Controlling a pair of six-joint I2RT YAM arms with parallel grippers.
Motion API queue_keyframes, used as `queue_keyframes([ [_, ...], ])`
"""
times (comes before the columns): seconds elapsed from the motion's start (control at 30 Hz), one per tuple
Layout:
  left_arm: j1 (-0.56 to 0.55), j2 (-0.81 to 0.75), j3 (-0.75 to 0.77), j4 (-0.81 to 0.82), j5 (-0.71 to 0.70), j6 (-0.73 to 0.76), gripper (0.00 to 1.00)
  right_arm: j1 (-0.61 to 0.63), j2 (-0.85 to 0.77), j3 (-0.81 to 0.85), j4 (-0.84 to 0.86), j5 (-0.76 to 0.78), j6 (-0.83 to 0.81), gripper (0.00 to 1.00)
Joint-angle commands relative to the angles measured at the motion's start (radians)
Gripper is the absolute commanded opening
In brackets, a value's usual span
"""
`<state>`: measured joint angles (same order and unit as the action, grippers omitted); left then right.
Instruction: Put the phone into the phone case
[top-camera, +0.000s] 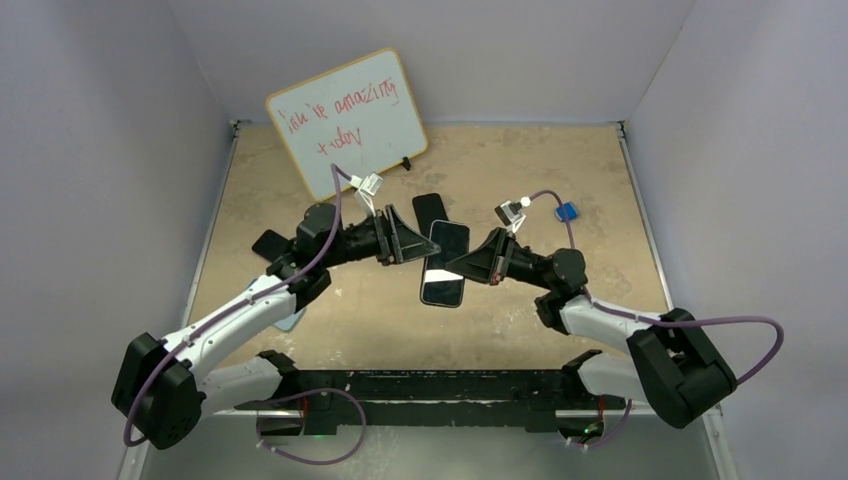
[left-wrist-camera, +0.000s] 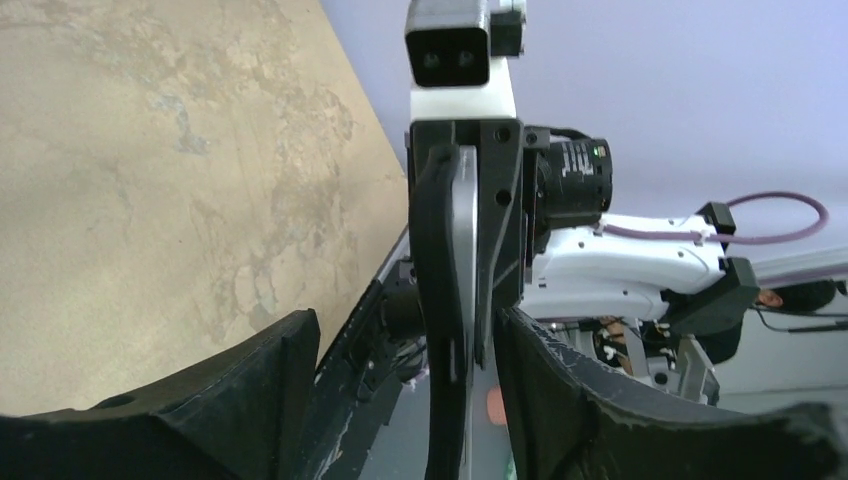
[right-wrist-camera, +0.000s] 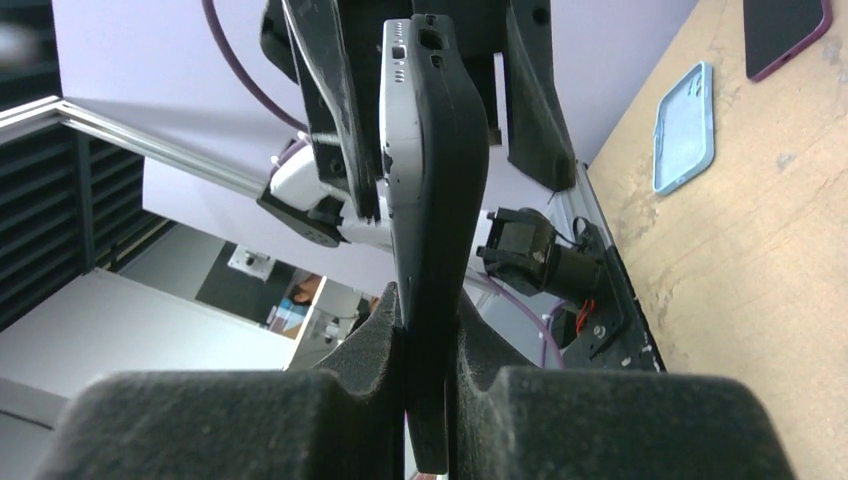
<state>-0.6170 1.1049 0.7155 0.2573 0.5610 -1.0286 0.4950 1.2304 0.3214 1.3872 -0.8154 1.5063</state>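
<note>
From above, both arms are reaching in over the surface (top-camera: 520, 170) and meeting near its middle. The phone (top-camera: 444, 285) is hanging between them above the surface, its dark screen facing up. The right hand (top-camera: 462, 268) is gripping it from the right, and the left hand (top-camera: 412, 238) is coming at its upper end from the left. A second phone (top-camera: 430, 207) is lying flat just behind them. A whiteboard (top-camera: 348, 120) is leaning at the back wall, and a small blue item (top-camera: 566, 211) is sitting off to the right.

In the left wrist view, the phone is showing edge-on and upright. Its silver side (left-wrist-camera: 466, 230) is sitting against the black case (left-wrist-camera: 440, 300). The left hand's fingers (left-wrist-camera: 250, 390) are standing wide apart on either side of it. A clear gap is showing between the case and the left finger. The right hand is holding the far end.

In the right wrist view, the right hand (right-wrist-camera: 430, 375) is pressing its pads together on the near end of the case (right-wrist-camera: 450, 150). The phone's silver edge (right-wrist-camera: 398, 130) is lying along the case's left side, and the case is bowing away from it near the middle. The left hand's fingers (right-wrist-camera: 320, 80) are flanking the far end. A blue case (right-wrist-camera: 685, 130) and a purple-edged phone (right-wrist-camera: 785, 35) are lying on the surface.
</note>
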Motion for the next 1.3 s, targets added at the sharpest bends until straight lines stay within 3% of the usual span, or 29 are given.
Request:
queue_keyframes([
  [0.0,0.001,-0.02,-0.068,0.126,0.134,-0.019,0.67,0.002,-0.043,0.048,0.076,0.115,0.001,0.0],
  [0.17,0.0,-0.08,-0.163,0.266,0.191,-0.083,0.68,0.002,-0.046,0.084,0.036,0.155,-0.028,0.0],
  [0.23,-0.001,-0.086,-0.19,0.34,0.192,-0.123,0.6,0.002,-0.039,0.096,0.031,0.16,-0.035,0.0],
  [0.3,0.001,-0.086,-0.198,0.343,0.19,-0.122,0.38,0.002,-0.031,0.108,0.015,0.156,-0.043,0.0],
  [0.33,0.001,-0.084,-0.185,0.302,0.183,-0.095,0.17,0.002,-0.027,0.113,0.001,0.152,-0.044,0.0],
  [0.37,0.002,-0.08,-0.166,0.229,0.173,-0.054,0.04,0.003,-0.026,0.117,-0.012,0.149,-0.048,0.04],
  [0.4,0.001,-0.073,-0.144,0.152,0.16,0.003,0.0,0.002,-0.029,0.125,-0.032,0.146,-0.062,0.09],
  [0.53,0.001,-0.056,-0.093,-0.037,0.141,0.165,0.0,0.003,-0.062,0.152,-0.166,0.144,-0.151,0.35],
  [0.63,0.001,-0.066,-0.099,-0.031,0.171,0.204,0.0,-0.002,-0.099,0.167,-0.239,0.155,-0.193,0.43],
  [0.77,0.0,-0.066,-0.109,0.023,0.249,0.233,0.0,-0.009,-0.13,0.198,-0.305,0.169,-0.247,0.45],
  [1.1,0.001,-0.074,-0.176,0.162,0.325,0.214,0.0,-0.048,-0.117,0.22,-0.193,0.124,-0.194,0.48],
  [1.2,0.0,-0.073,-0.18,0.167,0.323,0.214,0.0,-0.048,-0.105,0.212,-0.151,0.124,-0.174,0.43],
  [1.27,0.0,-0.076,-0.181,0.164,0.316,0.22,0.0,-0.05,-0.097,0.206,-0.132,0.122,-0.169,0.33],
])
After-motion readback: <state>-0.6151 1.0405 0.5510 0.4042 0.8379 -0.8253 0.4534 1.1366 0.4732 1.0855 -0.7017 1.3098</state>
